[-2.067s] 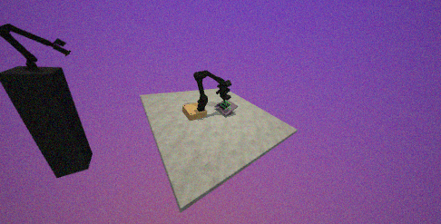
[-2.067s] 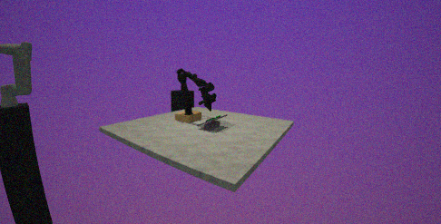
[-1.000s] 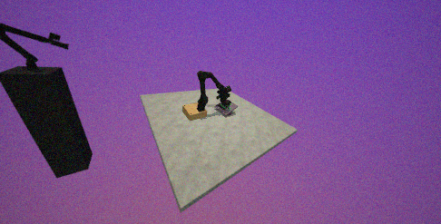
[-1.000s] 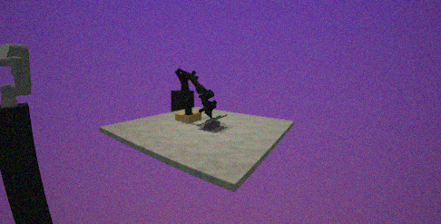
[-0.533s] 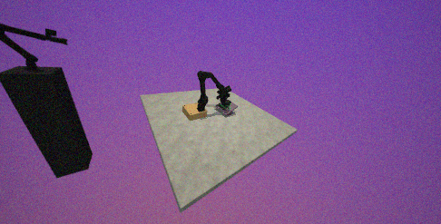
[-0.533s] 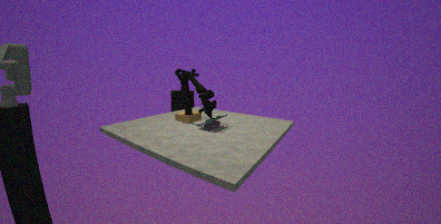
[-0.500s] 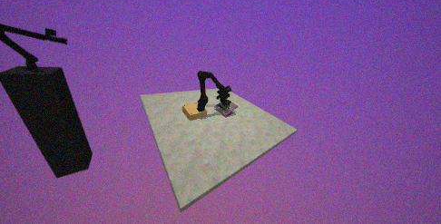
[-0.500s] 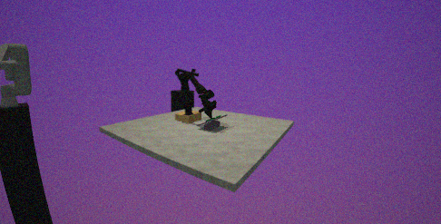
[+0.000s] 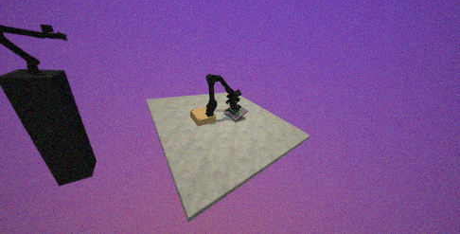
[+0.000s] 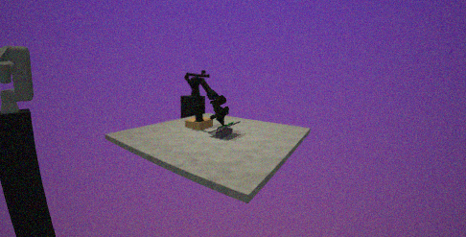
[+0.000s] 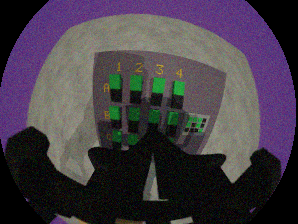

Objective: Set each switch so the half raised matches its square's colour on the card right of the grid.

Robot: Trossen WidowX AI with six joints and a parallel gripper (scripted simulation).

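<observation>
The grey switch panel (image 11: 207,82) (image 9: 236,114) (image 10: 223,131) lies on the table in front of the arm. In the wrist view its rocker switches stand in columns 1 to 4, each half green and half dark grey; row A (image 11: 145,85) shows fully, row B (image 11: 142,116) all but the dark half of its column 3 switch, and the nearest row is mostly hidden behind my fingers. The small card (image 11: 195,124) of green and dark squares lies at the panel's right edge. My gripper (image 11: 153,131) (image 9: 233,106) (image 10: 221,121) is shut and empty, its tip low over the near rows around column 3.
The arm stands on an orange base (image 9: 203,117) (image 10: 198,124) on a grey table slab (image 9: 227,154) (image 10: 211,154). A dark block (image 10: 193,106) stands behind the base. A dark pillar with a second arm (image 9: 44,121) is far off to the left.
</observation>
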